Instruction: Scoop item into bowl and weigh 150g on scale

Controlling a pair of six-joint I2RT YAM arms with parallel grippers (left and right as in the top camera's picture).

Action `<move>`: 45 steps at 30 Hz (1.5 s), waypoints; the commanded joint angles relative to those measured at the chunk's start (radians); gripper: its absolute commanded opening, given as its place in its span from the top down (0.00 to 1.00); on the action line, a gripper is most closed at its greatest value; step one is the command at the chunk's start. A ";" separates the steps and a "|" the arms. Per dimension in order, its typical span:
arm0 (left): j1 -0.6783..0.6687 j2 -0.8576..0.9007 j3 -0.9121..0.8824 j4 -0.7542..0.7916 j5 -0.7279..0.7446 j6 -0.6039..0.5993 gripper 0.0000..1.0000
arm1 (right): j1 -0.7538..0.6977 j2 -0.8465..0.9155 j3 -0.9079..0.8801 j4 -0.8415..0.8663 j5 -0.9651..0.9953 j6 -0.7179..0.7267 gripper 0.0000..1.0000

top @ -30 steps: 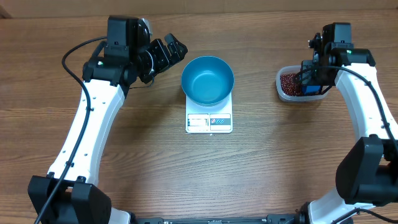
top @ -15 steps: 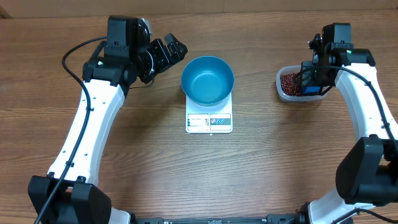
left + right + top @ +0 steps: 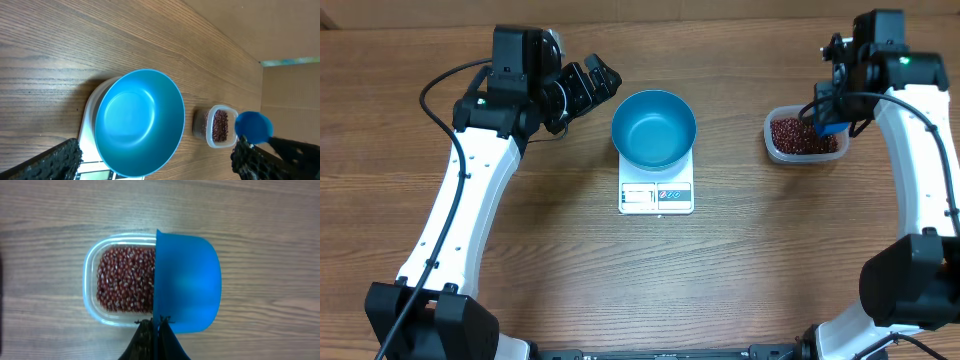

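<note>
Your right gripper (image 3: 156,330) is clamped tight on the handle of the small blue scoop (image 3: 187,282), which sticks out ahead of its fingers. Directly beneath the scoop sits the clear tub (image 3: 92,260). The beans (image 3: 125,280) fill it in a level heap, half hidden under the scoop's cup. No beans show on the blue face turned to the wrist camera, though you cannot tell whether that is its hollow or its back.

Off to that gripper's left, well apart, the blue bowl (image 3: 653,128) stands on the white scale (image 3: 656,197) with nothing in it. Your left gripper (image 3: 600,82) hangs with its jaws spread wide and empty, the bowl just ahead of it.

So you are likely at the first scoop, with nothing weighed yet. Next, tip the cup's lip down into the heap below and draw it through. Level it before you lift, then carry it left over the bowl. The beans are loose and will roll off a tilted scoop.
</note>
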 commanded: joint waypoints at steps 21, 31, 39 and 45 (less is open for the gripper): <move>-0.006 0.002 0.003 0.000 -0.006 0.026 0.01 | 0.022 0.037 0.253 -0.248 0.056 -0.175 0.96; -0.006 0.002 0.003 0.000 -0.006 0.026 0.00 | 0.055 0.160 0.253 -0.266 0.124 -0.163 0.96; -0.006 0.002 0.003 0.000 -0.006 0.026 0.01 | 0.102 0.241 0.253 -0.245 0.249 -0.112 0.96; -0.006 0.002 0.003 0.000 -0.006 0.026 0.00 | 0.116 0.269 0.253 -0.242 0.312 -0.060 0.96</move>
